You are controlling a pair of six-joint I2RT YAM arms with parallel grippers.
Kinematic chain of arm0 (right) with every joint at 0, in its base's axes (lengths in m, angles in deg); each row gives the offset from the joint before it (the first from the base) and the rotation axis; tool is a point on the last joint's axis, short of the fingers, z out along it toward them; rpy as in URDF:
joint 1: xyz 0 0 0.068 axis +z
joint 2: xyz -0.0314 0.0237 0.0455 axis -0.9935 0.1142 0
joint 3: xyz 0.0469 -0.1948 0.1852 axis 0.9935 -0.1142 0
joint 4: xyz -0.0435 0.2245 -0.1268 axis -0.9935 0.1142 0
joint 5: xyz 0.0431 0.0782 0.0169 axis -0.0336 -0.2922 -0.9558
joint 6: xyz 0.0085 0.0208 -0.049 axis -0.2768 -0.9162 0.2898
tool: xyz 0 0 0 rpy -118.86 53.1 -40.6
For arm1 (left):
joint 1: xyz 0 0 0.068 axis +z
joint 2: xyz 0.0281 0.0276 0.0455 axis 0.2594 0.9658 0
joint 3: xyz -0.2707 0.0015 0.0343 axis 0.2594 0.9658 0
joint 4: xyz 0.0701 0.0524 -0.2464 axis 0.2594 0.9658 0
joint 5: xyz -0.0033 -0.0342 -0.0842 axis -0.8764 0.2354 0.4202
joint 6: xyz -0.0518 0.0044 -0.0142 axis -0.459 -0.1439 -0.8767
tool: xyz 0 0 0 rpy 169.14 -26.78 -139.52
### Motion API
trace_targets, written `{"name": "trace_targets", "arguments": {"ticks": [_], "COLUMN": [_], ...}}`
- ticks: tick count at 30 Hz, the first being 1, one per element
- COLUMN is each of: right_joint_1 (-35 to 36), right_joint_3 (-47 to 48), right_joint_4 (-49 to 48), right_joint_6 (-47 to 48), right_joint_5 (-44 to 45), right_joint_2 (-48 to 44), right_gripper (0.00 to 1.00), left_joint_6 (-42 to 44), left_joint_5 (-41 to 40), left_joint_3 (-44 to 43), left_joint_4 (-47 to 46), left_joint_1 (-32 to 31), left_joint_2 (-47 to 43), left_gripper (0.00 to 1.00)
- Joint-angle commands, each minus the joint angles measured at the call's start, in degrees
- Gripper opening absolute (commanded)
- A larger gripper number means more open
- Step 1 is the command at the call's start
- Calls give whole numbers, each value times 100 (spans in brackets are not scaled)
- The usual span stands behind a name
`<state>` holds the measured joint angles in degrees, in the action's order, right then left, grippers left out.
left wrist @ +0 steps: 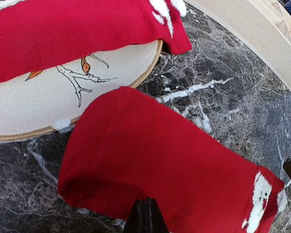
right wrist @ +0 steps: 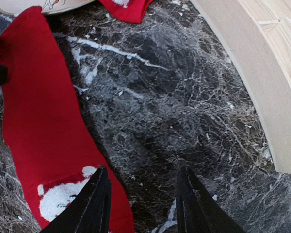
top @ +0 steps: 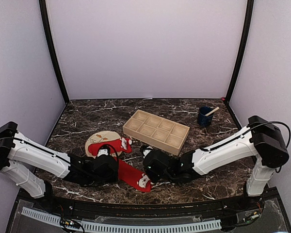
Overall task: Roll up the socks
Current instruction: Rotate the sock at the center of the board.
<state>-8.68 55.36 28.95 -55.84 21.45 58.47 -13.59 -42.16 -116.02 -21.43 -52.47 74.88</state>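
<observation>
The loose sock (top: 132, 174) lies flat on the marble table (top: 87, 116), between the two grippers and close to the near edge. Its long axis runs on a slant, from the plain end beside the plate (top: 94, 141) down to the white-marked end nearest the arm bases. The second sock (top: 120, 144) is draped over the plate's rim, just clear of the first. The left gripper (left wrist: 145, 216) has its fingers together at the sock's long side, towards the plain end. Whether a fold of fabric is caught between them cannot be told from its wrist view. The right gripper (right wrist: 143, 171) stands with its fingers apart at the marked end. One finger overlaps the white patch and the other is over bare marble, so most of the sock lies to one side of its gap. Both arms are about equally near, one at each end of the strip. A roll would likely run along the long axis, with one end carried over towards the other. Open marble lies on the right of the sock, bounded by the wooden tray (top: 156, 131). On the left the plate crowds the plain end, and the table's near edge is close, which leaves little room there. The blue cup (top: 203, 116) stands well apart at the back.
</observation>
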Motion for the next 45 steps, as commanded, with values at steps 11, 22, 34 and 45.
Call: {"name": "trace_targets", "arguments": {"ticks": [11,22,34,45], "right_joint_1": [69,67,220,424], "right_joint_3": [-164,-336,-628,-346], "right_joint_4": [23,450,458,507], "right_joint_6": [-354,-782,-1378,-1711], "right_joint_5": [-1070,-1268,-1630,-1545], "right_joint_2": [-60,-86,-317,-98], "right_gripper": [34,34,33,38], "left_joint_6": [655,1481,2577,2854], "left_joint_5": [641,1189,1828,2140], "left_joint_3": [-303,-663,-1304,-1403], "left_joint_4": [-365,-701,-1123,-1442], "left_joint_1": [367,636,916,1161], "left_joint_2": [556,1063,1745,1999], "left_gripper": [0,0,0,0]}}
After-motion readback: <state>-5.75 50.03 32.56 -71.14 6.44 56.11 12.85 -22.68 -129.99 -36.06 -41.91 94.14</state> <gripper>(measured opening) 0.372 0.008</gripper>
